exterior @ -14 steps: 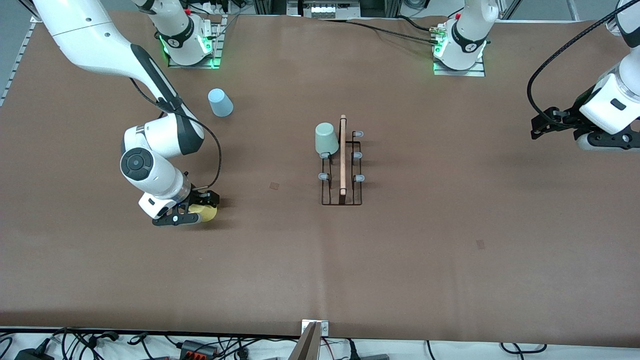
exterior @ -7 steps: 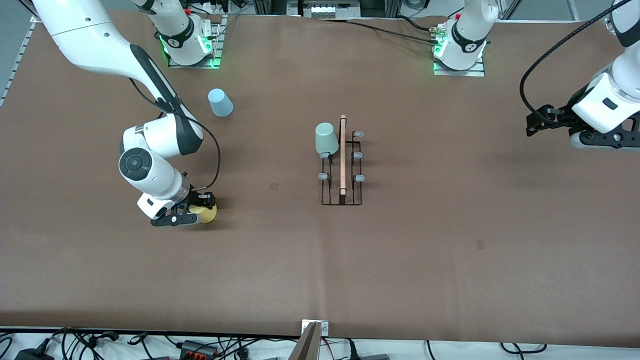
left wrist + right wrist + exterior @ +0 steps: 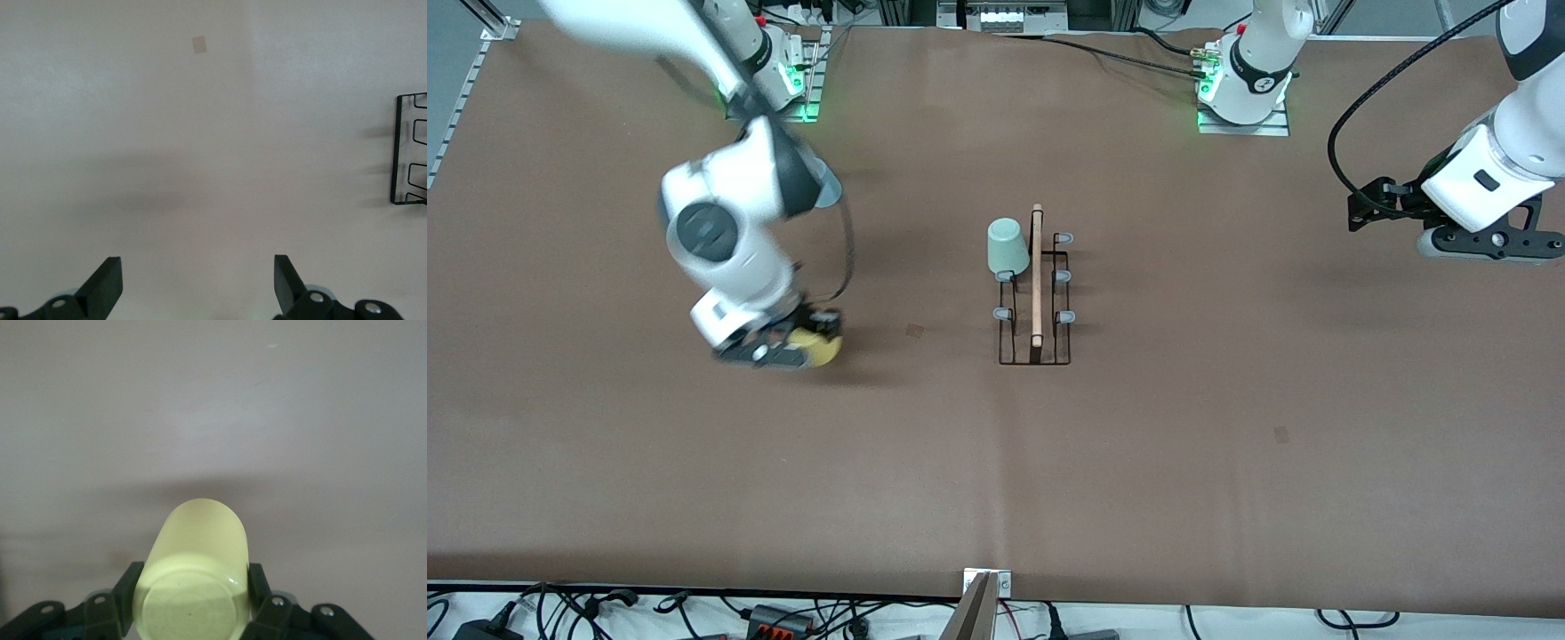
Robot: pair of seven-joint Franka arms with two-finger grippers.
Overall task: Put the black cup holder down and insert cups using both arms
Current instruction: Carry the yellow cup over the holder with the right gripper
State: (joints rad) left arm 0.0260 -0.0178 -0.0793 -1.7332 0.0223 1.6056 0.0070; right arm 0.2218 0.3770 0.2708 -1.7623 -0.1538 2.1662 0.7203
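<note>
Black cup holder (image 3: 1035,298) is standing placed, pale green cup (image 3: 1007,246) sitting on it; right gripper (image 3: 793,345), toward the right arm's end from the holder, is clamping the yellow cup (image 3: 195,573); left gripper (image 3: 198,285) is gaping empty, waiting; blue cup is hidden.

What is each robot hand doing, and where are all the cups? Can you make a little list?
right tool: shut on the yellow cup, up over the table toward the right arm's end
left tool: open, empty, over bare table at the left arm's end; this arm waits
pale green cup: upside down on a peg of the black cup holder
light blue cup: mostly hidden by the right arm
black cup holder: mid-table, five pegs free
</note>
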